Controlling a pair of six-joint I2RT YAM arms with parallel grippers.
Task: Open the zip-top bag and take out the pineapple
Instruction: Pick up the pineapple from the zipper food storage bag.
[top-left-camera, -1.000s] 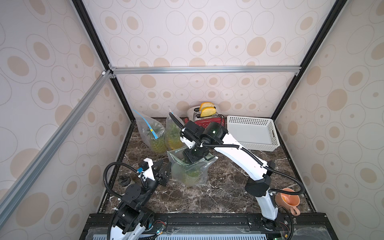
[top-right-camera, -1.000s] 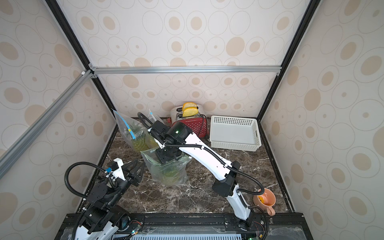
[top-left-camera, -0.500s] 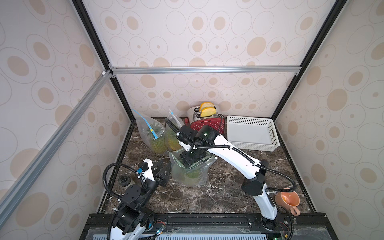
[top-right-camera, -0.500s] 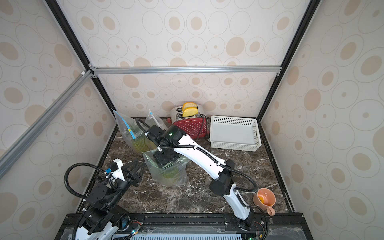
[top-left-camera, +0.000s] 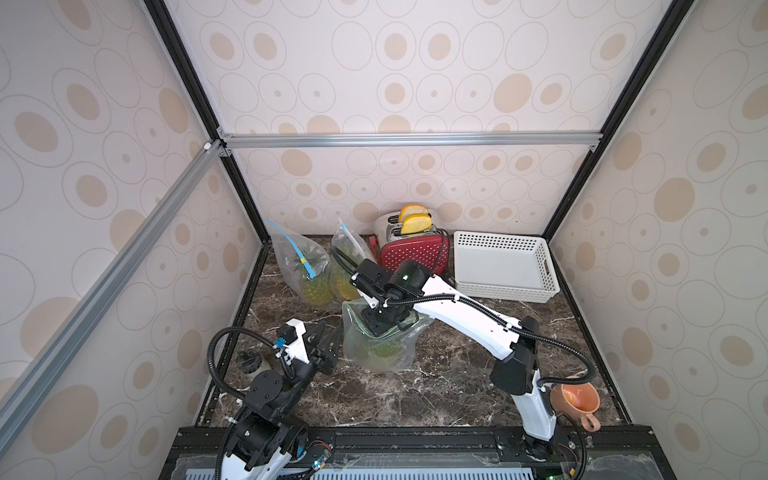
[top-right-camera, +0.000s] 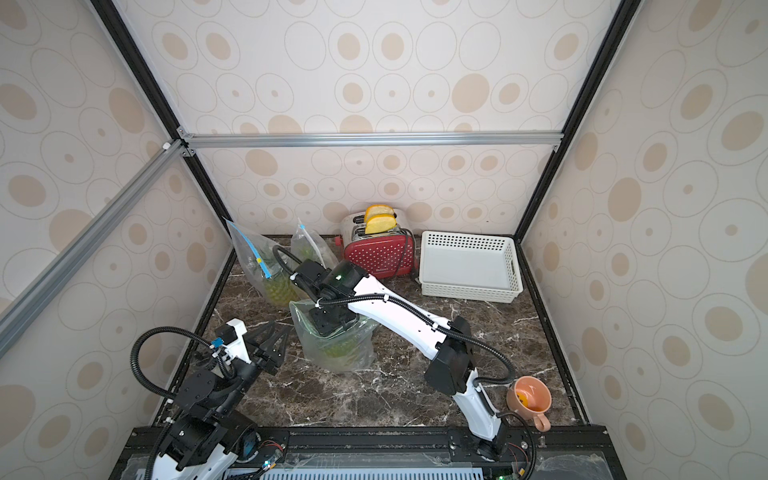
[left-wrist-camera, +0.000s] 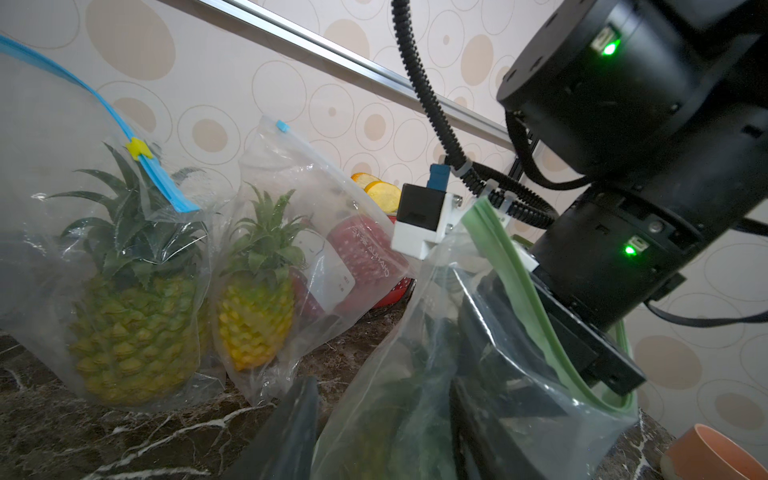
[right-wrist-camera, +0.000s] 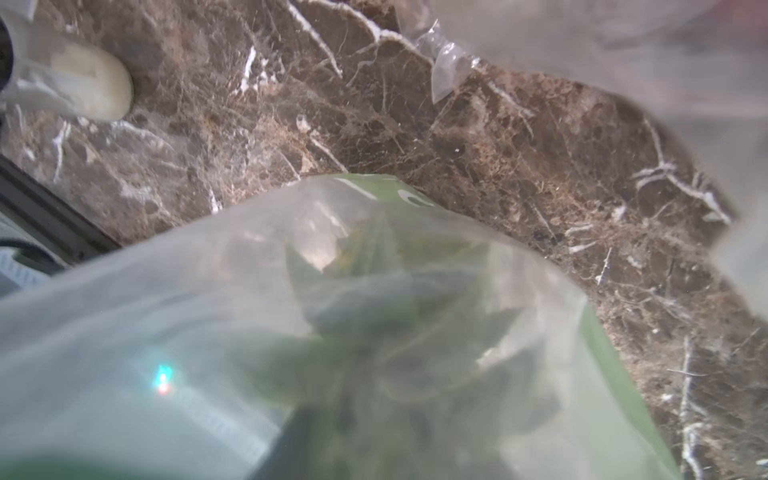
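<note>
Over on the left, the left gripper (top-left-camera: 323, 343) is raised just beside the bag, claw spread about halfway, nothing between the fingers.

Moving across: the zip-top bag (top-left-camera: 376, 357) stands upright mid-table on the marble top (top-left-camera: 436, 386), mouth gaping, its green zip strip (left-wrist-camera: 513, 270) parted. The pineapple (top-left-camera: 384, 352) is down in the bottom of it, crown up. The right wrist view looks straight onto the leaves (right-wrist-camera: 374, 324) through hazy film.

And here's the right gripper (top-left-camera: 376, 328), hanging down through the mouth from above, head inside the bag. Wide, or pinched on something? Through that plastic I cannot tell.

Handling call: the bag is thin, limp and slick. It'll likely collapse or ride up with the fruit unless the left claw pins a wall or the zip rim. The pineapple looks rigid and bumpy-skinned, and perhaps light if it's a model, though that's a guess. The crown is the nearest hold, at the base of the leaves where they bunch. The body looks too broad for these jaws.
</note>
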